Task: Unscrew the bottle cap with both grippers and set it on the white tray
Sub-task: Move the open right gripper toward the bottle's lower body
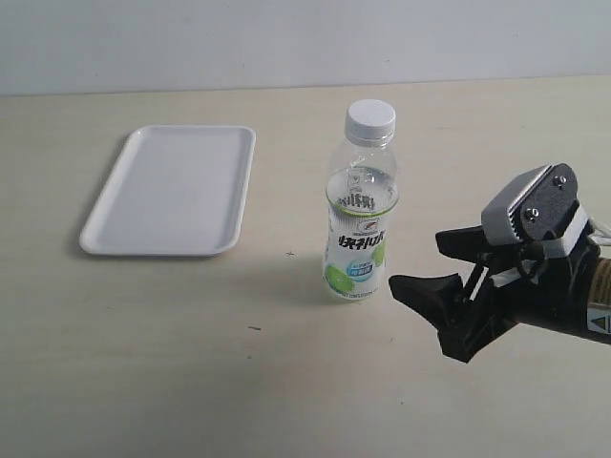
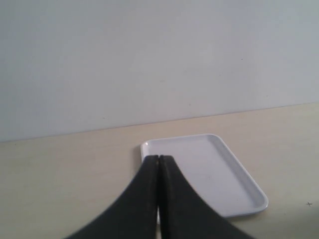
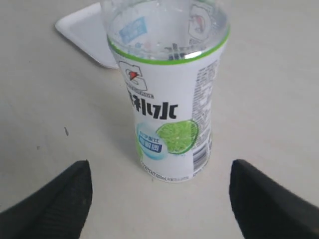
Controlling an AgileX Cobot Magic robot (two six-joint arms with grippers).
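— Closest in, what is sitting there?

— In the exterior view, the right gripper (image 1: 417,260), black with a grey plate (image 1: 530,202) and white fittings on top, is hanging low over the pale wooden table (image 1: 143,363). Its two fingers are spreading wide and gripping nothing.

— Where is it pointing?

— It is pointing at the small clear plastic bottle (image 1: 358,239) with the white-and-green label. The bottle is standing upright just beyond the fingertips and apart from them. In the right wrist view it is filling the gap ahead of the open fingers, and its lime picture is facing that camera.

— And the cap?

— The small round white ribbed bottle cap (image 1: 370,116) is sitting on the bottle's neck. Nothing is touching it.

— What is the other claw doing?

— The all-black left gripper (image 2: 158,164) is showing only in its own wrist view. Its fingers are pressing flat against each other and holding nothing.

— And the tray?

— The flat rectangular white plastic tray (image 1: 172,186) with rounded corners is lying on the table to the bottle's left in the exterior view, well apart from it. Nothing is lying on it. In the left wrist view it is lying just beyond the closed fingertips, near the plain grey wall (image 1: 286,38).
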